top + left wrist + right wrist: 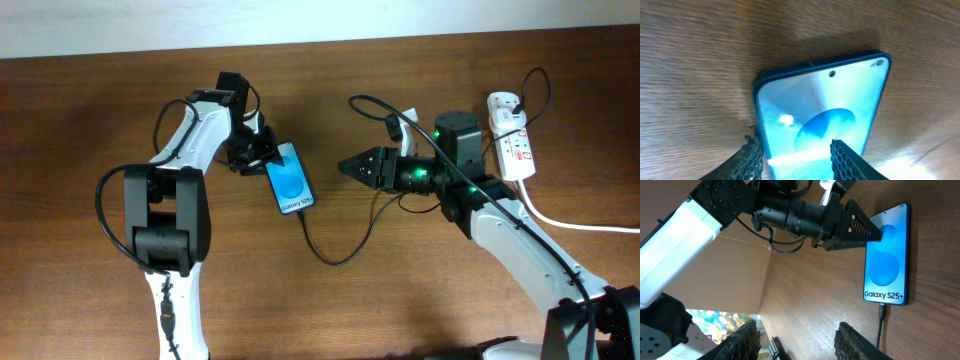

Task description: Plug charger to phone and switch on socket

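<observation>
Left gripper (265, 153) is hanging over the phone (290, 180), jaws parted and gripping nothing; the phone is lying at its five o'clock. Right gripper (345, 167), open and empty, is pointing at the phone at its nine o'clock. The charger (330, 255) is meeting the phone's bottom edge.

The phone (291, 180) lies flat on the table (420, 310), left of centre, with the left claw (265, 155) at its far end. The charger (335, 255) meets its near end and loops off right. The right claw (350, 168) sits right of the phone, and the socket (513, 140) lies far right.
</observation>
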Motion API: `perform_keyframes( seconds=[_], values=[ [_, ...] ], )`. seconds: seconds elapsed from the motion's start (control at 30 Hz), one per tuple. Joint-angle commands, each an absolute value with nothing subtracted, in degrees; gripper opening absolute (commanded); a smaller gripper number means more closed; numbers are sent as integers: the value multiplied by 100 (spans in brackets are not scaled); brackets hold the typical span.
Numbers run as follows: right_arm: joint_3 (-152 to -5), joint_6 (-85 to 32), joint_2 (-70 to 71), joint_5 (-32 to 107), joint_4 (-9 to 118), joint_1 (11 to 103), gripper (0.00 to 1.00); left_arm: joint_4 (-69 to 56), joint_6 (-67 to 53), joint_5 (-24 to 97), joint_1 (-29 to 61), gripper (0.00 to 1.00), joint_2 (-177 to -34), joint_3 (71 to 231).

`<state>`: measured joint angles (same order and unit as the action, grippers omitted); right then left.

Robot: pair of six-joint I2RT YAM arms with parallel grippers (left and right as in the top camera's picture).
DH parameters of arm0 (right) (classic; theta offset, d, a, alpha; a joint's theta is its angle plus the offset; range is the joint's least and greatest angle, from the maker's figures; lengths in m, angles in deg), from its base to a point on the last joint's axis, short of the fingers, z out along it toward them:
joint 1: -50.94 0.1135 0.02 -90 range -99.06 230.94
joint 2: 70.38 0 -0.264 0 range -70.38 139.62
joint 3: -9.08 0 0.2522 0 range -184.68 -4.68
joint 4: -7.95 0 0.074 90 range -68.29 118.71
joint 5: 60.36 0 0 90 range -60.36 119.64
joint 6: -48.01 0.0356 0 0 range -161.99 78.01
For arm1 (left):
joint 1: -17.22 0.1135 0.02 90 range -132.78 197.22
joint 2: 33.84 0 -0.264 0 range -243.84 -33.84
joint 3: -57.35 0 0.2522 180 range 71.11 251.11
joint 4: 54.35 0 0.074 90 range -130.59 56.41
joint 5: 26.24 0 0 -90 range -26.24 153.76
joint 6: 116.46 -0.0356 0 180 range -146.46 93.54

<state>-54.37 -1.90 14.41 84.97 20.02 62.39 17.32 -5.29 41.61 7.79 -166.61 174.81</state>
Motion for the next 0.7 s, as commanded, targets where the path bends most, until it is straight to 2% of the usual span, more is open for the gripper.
perform_keyframes(
  seconds=[0.0, 0.27, 0.43, 0.67],
  values=[
    [-5492, -281, 1334, 8447, 2026, 6217, 52, 1976, -562, 5143, 801, 48, -16692, 17713],
    [-5492, -281, 1323, 8475, 2092, 6217, 51, 2081, -820, 5418, 801, 48, -16021, 17966],
    [-5492, -301, 1242, 8493, 2096, 6217, 51, 2095, -1032, 5484, 801, 49, -14980, 17971],
    [-5494, -1035, 829, 8001, 2793, 6215, 51, 2110, -1032, 5479, 801, 60, -13988, 17971]
  ],
)
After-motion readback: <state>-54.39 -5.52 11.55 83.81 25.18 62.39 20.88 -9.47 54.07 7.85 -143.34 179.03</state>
